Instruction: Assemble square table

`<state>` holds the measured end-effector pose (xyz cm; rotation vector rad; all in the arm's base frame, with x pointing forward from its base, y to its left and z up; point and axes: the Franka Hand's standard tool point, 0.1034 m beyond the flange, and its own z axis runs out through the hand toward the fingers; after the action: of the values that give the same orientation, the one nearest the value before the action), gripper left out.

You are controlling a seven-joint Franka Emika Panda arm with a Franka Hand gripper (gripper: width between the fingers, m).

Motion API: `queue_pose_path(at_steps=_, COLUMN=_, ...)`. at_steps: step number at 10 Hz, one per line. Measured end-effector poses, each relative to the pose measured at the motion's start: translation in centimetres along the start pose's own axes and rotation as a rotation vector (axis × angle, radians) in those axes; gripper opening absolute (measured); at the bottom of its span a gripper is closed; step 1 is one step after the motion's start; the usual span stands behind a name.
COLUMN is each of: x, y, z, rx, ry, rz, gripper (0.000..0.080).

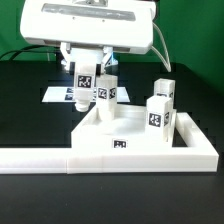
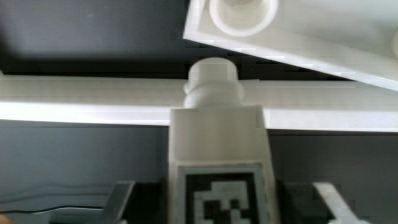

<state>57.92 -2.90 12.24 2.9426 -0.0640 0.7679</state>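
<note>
Pincer (image 2: 221, 200) grips a leg (image 2: 219, 140), peg end forward, just short of the tabletop (image 1: 130, 135) corner hole (image 2: 240, 12) ahead; leg-fitting step, next needing peg lined up with hole, then inserted.

white tabletop (image 1: 125, 133), tagged legs (image 1: 160, 112) upright

Behind the gripper, the marker board (image 1: 62, 96) flat on the black table (image 1: 30, 110); in front, the low white wall (image 1: 110, 158).
</note>
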Motion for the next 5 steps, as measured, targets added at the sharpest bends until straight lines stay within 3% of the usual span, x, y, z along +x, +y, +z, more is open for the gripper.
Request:
queue_pose_path(at_steps=2, x=-0.8, y=0.7, z=0.2, rx=-0.002, ry=-0.001, rz=0.018, gripper=0.0290)
queue_pose_path(at_steps=5, x=-1.8, y=0.5, z=1.2, rx=0.016, ry=-0.014, rz=0.039, gripper=0.0290)
